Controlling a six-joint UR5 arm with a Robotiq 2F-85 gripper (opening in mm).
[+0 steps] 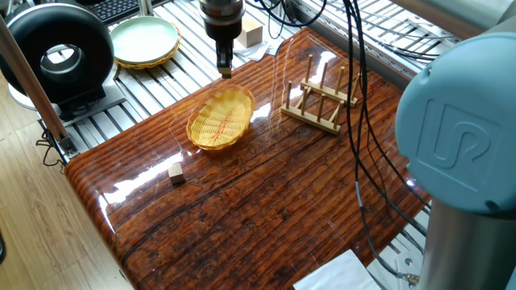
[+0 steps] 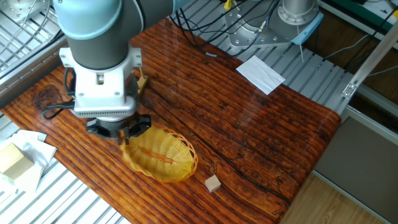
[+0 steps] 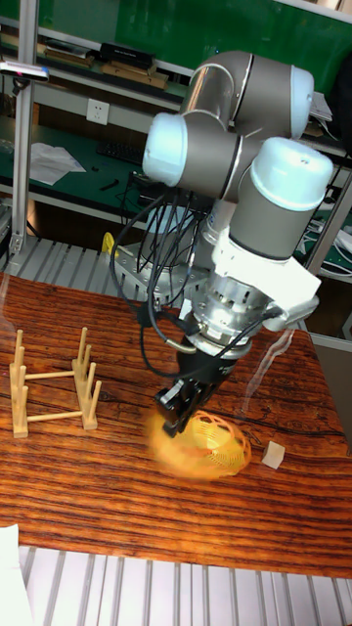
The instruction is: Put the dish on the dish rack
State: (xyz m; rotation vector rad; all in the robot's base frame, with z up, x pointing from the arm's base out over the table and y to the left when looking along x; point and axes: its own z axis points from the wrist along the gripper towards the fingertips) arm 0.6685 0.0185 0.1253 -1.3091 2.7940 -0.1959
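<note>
Dish (image 1: 220, 118) lies flat on worktop (image 1: 266, 201), just below and toward cam from hand (image 1: 225, 71). Hand empty, above dish's far rim; open/closed: can't tell. Rack (image 1: 321, 99) off to dish's right, apart.

— Where's the arm?
— Reaching down over the worktop (image 1: 266, 201), wrist vertical, claw (image 1: 225, 68) pointing straight down.
— Holding anything?
— No, it hangs empty; the fingers look close together, but I can't tell.
</note>
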